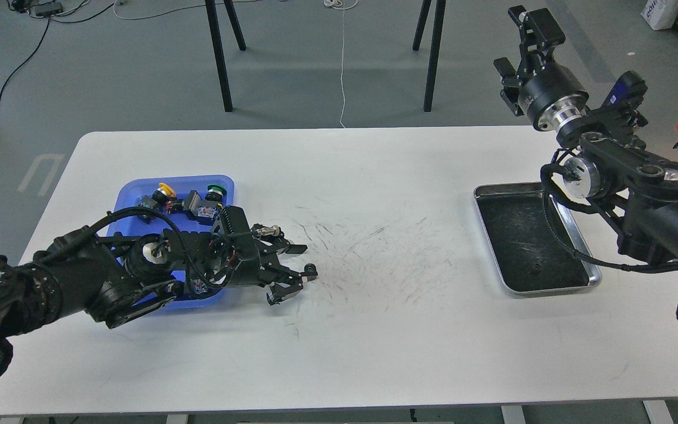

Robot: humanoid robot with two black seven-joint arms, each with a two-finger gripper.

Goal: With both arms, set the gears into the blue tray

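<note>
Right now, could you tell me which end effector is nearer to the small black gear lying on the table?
Left. The left end effector sits right at the gear, just beside the blue tray. The right end effector is raised far off, above the steel tray.

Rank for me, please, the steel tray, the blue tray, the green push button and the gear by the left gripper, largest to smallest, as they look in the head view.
1. Steel tray and blue tray: look alike; the left arm hides much of the blue one, so unranked.
2. Green push button.
3. Gear, smallest, at the left gripper's fingertips.
</note>
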